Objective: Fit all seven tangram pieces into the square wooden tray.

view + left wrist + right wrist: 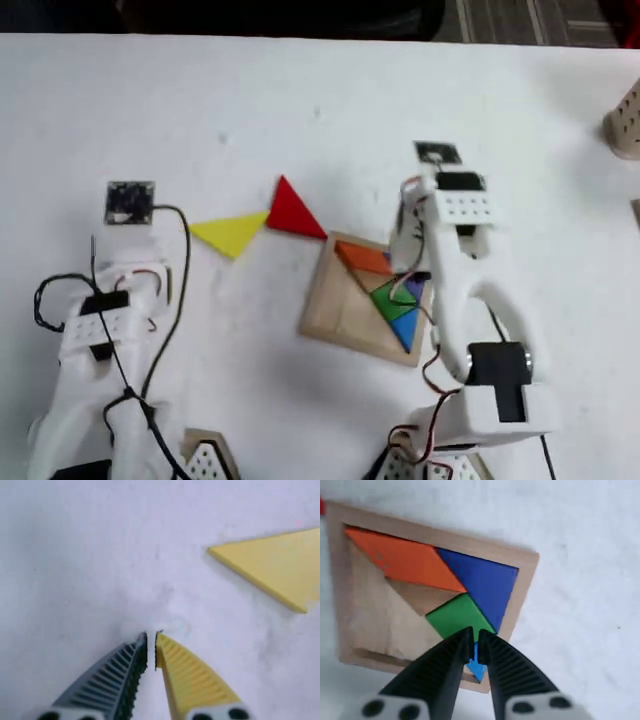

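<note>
The square wooden tray [340,310] lies in the middle of the white table. It holds an orange piece [405,560], a dark blue triangle [485,582], a green piece [455,617], a light blue piece [478,667] and a small brown triangle. The rest of its floor [370,615] is bare wood. My right gripper [475,639] hovers shut over the green and light blue pieces with nothing in it. The right arm [450,215] covers the tray's right side. A yellow triangle [230,232] and a red triangle [293,210] lie on the table left of the tray. My left gripper [151,639] is shut and empty, close to the table near the yellow triangle [275,567].
The left arm [105,320] stands at the table's left. A pale wooden object with holes [625,120] sits at the right edge. Printed arm bases [205,460] stand at the front edge. Open white table lies behind the pieces.
</note>
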